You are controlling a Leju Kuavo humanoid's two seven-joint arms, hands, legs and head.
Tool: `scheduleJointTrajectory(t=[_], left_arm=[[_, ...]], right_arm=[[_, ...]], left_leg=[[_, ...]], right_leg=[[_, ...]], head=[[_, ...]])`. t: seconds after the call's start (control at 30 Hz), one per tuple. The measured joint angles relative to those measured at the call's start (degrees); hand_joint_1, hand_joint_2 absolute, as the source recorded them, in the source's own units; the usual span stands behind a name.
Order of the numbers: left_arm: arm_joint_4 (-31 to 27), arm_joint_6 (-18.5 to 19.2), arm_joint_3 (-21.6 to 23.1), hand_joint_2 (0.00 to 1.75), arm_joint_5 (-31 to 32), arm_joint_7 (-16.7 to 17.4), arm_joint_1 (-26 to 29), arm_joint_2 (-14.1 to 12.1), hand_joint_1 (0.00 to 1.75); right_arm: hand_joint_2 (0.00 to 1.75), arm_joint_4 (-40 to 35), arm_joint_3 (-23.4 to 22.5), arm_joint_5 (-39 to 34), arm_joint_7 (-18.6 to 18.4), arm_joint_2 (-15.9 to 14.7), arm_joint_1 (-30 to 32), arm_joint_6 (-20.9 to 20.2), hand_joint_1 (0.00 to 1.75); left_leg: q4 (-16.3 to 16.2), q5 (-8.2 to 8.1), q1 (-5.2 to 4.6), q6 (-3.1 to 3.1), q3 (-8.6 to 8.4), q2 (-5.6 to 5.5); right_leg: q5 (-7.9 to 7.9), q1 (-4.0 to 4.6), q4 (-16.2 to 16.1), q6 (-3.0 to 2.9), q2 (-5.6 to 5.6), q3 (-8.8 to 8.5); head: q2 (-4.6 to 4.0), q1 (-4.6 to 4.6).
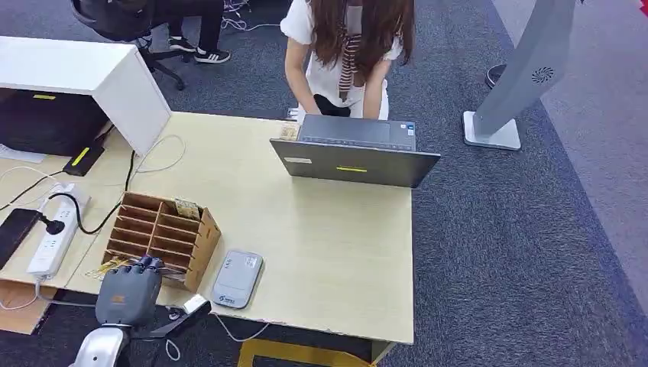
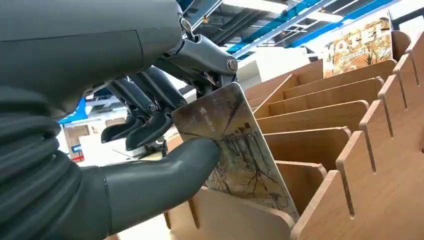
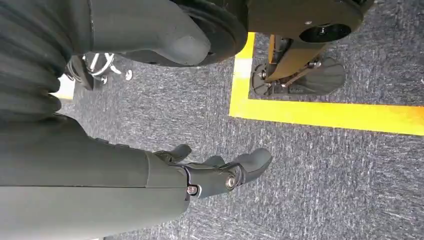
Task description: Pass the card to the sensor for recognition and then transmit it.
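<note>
Card [image 2: 235, 145] pinched between thumb and fingers of left hand [image 1: 130, 290], lower end in a near slot of the wooden card rack [image 1: 164, 233] at table's near-left edge, grey card sensor [image 1: 238, 278] just right of rack, right hand [image 3: 210, 175] loosely uncurled, holding nothing, over carpet.
</note>
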State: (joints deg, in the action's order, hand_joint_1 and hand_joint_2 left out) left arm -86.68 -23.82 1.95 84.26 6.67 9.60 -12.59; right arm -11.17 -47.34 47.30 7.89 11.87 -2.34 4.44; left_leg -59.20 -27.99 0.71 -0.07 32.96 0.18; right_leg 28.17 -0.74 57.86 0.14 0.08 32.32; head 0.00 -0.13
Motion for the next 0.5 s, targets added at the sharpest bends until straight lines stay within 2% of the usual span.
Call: scheduleJointTrajectory(t=[0.23,0.33,0.5], left_arm=[[-1.2,-0.5,-0.1,1.75,-0.4,-1.3,0.0,-0.4,1.75],[-4.0,-0.6,-0.1,1.75,-0.7,-2.3,-0.1,-0.5,1.75],[-10.7,1.5,0.9,1.75,-1.6,-2.9,-2.0,-1.8,1.75]], right_arm=[[1.75,0.0,0.0,-0.2,0.6,0.0,0.0,-0.1,0.00],[1.75,0.0,-0.2,-0.2,0.8,0.0,0.0,-0.1,0.00],[1.75,0.0,-0.9,-0.3,1.0,0.0,0.0,0.2,0.00]], left_leg=[[0.0,0.00,0.00,0.00,-0.01,0.00],[0.0,0.00,0.00,0.00,-0.01,0.00],[0.0,0.04,0.00,0.00,-0.02,-0.02]], right_leg=[[0.00,0.00,0.0,0.00,0.00,0.01],[0.00,0.00,0.0,0.00,0.00,0.02],[-0.01,0.00,0.0,0.00,-0.01,0.01]], head=[[-0.02,0.00],[0.00,0.00],[0.00,0.02]])
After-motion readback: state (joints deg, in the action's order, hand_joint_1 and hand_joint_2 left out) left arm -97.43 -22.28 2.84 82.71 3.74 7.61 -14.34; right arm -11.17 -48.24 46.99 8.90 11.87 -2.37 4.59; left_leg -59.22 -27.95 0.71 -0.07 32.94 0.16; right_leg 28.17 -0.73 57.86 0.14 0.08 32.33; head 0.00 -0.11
